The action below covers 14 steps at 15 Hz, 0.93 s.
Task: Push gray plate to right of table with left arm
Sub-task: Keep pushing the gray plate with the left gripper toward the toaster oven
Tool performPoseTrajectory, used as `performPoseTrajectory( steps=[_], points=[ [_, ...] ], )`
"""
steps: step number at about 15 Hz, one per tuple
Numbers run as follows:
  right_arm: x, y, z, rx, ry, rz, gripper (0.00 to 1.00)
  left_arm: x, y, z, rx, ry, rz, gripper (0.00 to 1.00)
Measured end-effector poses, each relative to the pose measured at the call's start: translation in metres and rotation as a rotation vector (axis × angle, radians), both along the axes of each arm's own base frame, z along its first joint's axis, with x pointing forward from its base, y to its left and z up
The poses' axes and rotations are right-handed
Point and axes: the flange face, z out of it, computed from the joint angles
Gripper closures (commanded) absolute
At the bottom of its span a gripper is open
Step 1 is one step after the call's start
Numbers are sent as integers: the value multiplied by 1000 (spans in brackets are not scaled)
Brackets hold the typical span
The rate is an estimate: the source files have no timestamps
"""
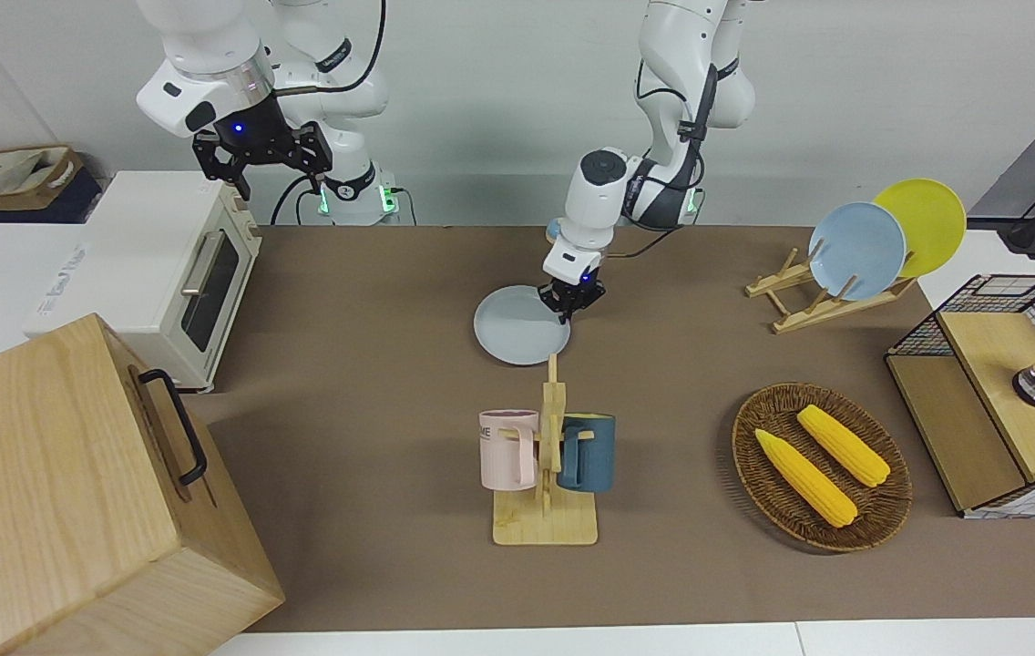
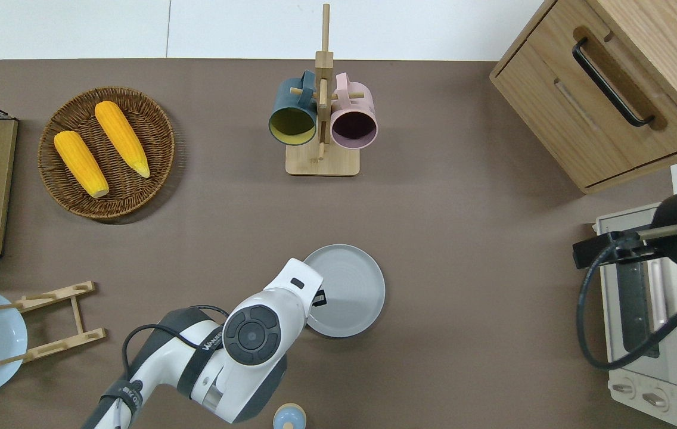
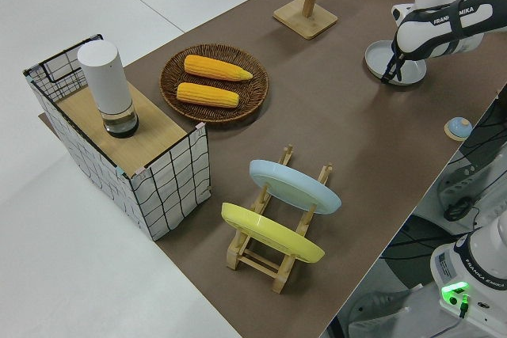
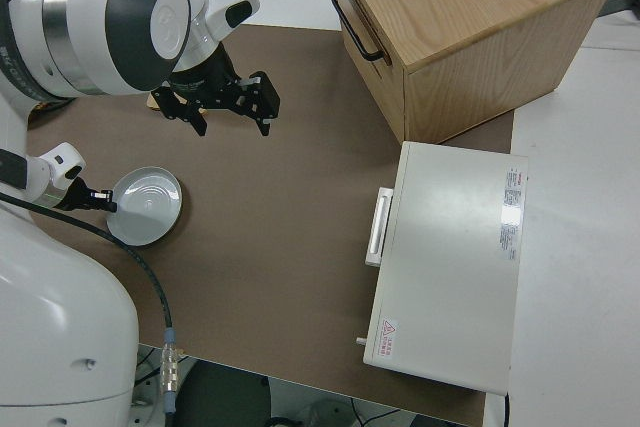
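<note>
Black left hand (image 1: pixel 571 308) sits low at the gray plate (image 1: pixel 517 326), on the rim edge toward the left arm's end of the table; fingers look pressed close together, tips at the rim, contact likely but I can't confirm it. White left arm (image 2: pixel 237 345) reaches in over the brown table (image 2: pixel 463 268) from the robots' edge.

Gray plate lies flat on the table, roughly mid-length, nearer to the robots than the mug stand (image 2: pixel 322 161). Stand is wooden, carries a dark teal mug (image 2: pixel 292 116) and a pink mug (image 2: pixel 353 119), both hung by the handle, one each side of the post.

Toward the left arm's end: wicker basket (image 2: pixel 154 128) with two corn cobs (image 2: pixel 81 164) lying side by side; wooden plate rack (image 1: pixel 809 305) holding a sky-blue plate (image 1: pixel 856 249) and a yellow plate (image 1: pixel 927 223), both on edge and leaning; wire-sided box (image 3: pixel 170 184) with a wooden top, a white cylinder (image 3: pixel 107 85) standing on it.

Toward the right arm's end: white toaster oven (image 1: pixel 153 273), wooden drawer cabinet (image 1: pixel 71 483) with a black handle (image 1: pixel 176 424).

Right hand (image 4: pixel 225 102) is spread open, right arm parked.

Small round blue-and-tan object (image 2: pixel 289 417) at the table edge nearest the robots; can't identify it.
</note>
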Motion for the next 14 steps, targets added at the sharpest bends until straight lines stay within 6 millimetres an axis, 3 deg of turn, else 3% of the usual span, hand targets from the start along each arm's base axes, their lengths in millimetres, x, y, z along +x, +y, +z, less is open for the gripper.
performPoseTrajectory(
  steps=[14],
  points=[
    [0, 0, 0, 0, 0, 0, 17, -14, -128, 1, -13, 48, 67, 1000]
  ],
)
